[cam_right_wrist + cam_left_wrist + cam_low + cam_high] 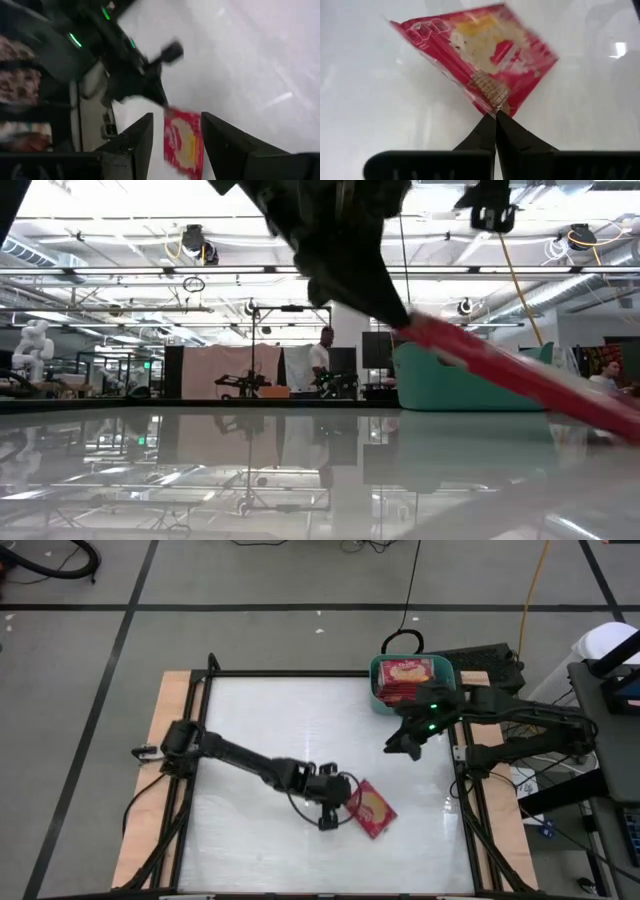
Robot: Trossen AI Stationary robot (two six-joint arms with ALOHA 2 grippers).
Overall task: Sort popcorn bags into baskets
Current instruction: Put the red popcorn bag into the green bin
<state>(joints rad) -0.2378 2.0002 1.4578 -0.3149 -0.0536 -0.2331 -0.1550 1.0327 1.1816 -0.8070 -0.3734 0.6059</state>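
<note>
The left gripper (340,808) is down near the front middle of the table (270,720), its two fingers (485,135) pinched tight on the corner edge of a red popcorn bag (371,808). From overhead the bag shows its yellow picture side up, lying just to the right of the gripper. From table height it looks tilted, one end raised at the gripper and the other sloping down toward the surface — though that view is crowded by the arm, so how much of it is off the table I can't be sure.

The teal basket (376,690) sits at the far right corner of the table, with at least a couple of red bags (410,675) already stacked inside it. The right gripper (408,745) hangs over the table just in front of the basket, its fingers (135,145) standing apart with nothing between them — well apart from the bag the left one holds.

A person (321,360) stands in the room beyond the table.
</note>
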